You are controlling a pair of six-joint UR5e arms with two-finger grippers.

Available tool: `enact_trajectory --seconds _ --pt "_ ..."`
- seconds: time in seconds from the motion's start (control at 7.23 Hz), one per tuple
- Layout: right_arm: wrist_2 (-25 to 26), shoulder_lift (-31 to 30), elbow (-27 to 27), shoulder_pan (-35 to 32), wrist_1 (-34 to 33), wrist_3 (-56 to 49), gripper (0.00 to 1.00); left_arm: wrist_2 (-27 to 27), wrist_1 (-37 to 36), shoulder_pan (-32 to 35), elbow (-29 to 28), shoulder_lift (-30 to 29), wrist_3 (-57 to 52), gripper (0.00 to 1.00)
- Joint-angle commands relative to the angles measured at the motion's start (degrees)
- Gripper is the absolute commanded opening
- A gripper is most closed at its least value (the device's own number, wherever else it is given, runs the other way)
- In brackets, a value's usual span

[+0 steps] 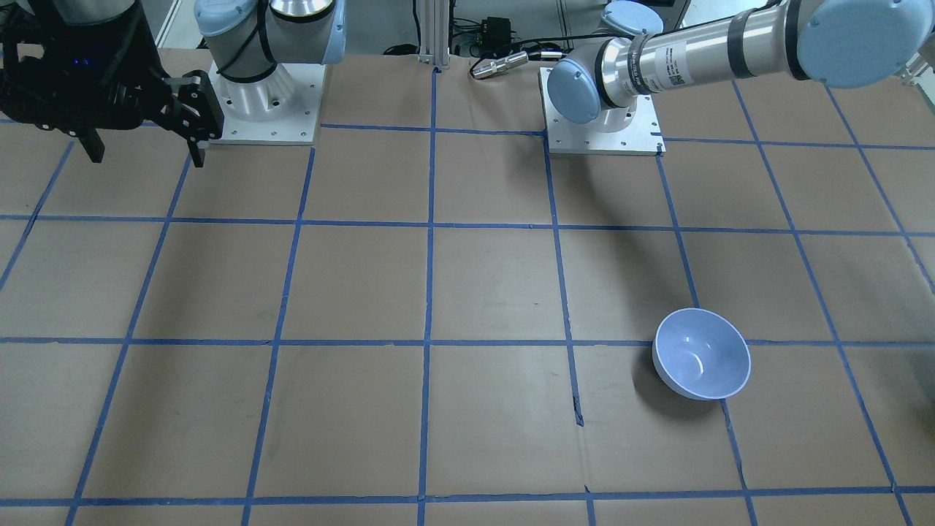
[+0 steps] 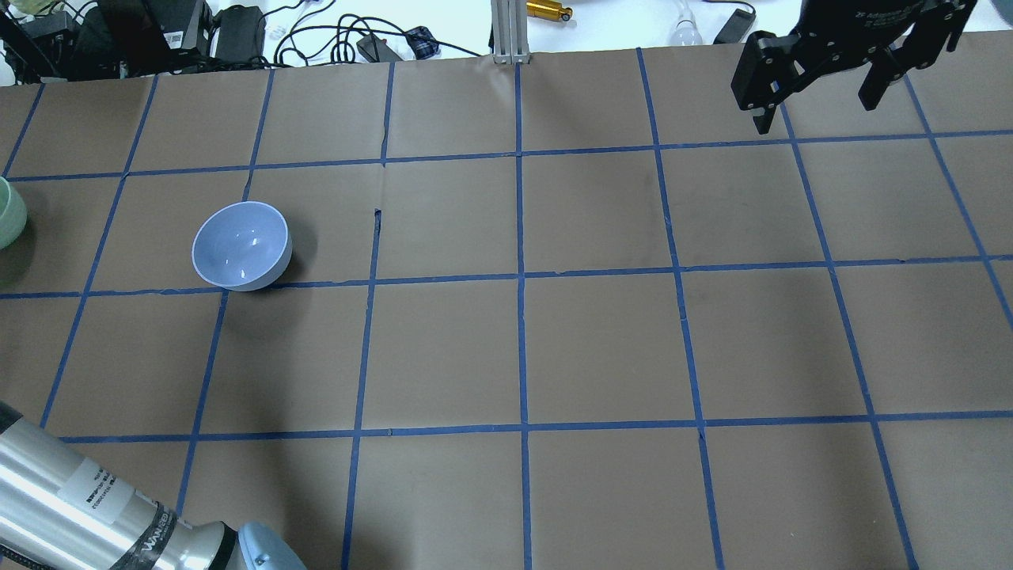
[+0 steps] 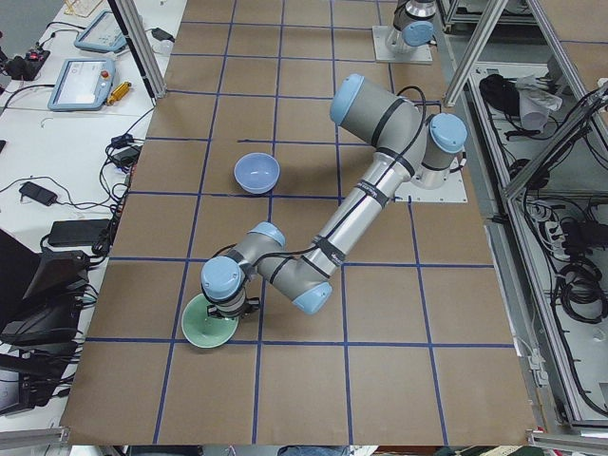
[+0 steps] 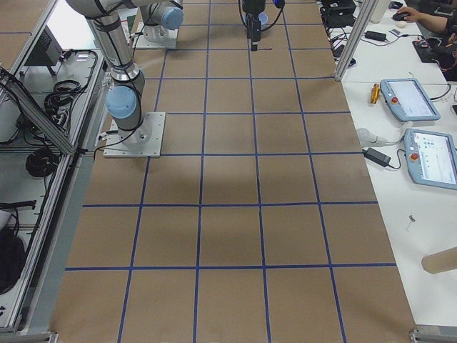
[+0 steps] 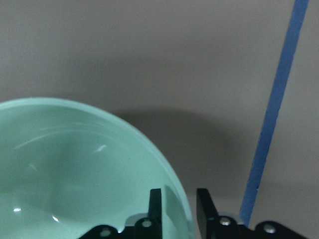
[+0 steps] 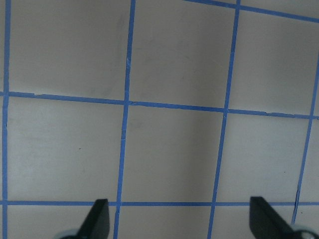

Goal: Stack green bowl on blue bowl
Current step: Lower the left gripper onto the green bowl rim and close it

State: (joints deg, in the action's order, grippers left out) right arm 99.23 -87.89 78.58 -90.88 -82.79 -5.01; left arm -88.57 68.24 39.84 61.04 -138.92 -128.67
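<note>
Now the left gripper (image 5: pixel 178 204) is closing on the rim of the glossy mint-green plastic bowl (image 5: pixel 75 174) — the right gripper (image 6: pixel 179 219) hangs spread wide, empty — the pale periwinkle-blue bowl (image 2: pixel 241 245) sits apart.

The green bowl (image 5: pixel 75 174) was pale mint, the blue bowl (image 2: pixel 241 245) pale periwinkle with a whitish rim. The bench (image 2: pixel 601 348) was brown with a blue tape grid.

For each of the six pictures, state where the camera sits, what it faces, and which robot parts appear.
Front-facing: opposite the robot; blue bowl, right gripper.
Overhead: behind the robot; green bowl at the edge.
Exterior left: left arm over the green bowl, blue bowl apart.
Exterior right: right arm, bare table.
Left wrist: left gripper straddling the green rim.
Right wrist: open fingers, grid.
</note>
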Motion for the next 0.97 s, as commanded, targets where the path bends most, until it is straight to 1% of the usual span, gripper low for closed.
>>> enact_trajectory --seconds 0.0,0.69,0.83 --pt "0.0 0.0 0.0 0.0 0.0 0.0 1.0 -0.02 0.05 0.06 0.04 0.14 0.0 0.0" --pt "0.0 0.0 0.0 0.0 0.0 0.0 1.0 -0.02 -0.13 0.15 0.04 0.49 -0.09 0.0" --pt "0.0 0.0 0.0 0.0 0.0 0.0 1.0 0.07 0.31 0.23 0.57 1.62 -1.57 0.0"
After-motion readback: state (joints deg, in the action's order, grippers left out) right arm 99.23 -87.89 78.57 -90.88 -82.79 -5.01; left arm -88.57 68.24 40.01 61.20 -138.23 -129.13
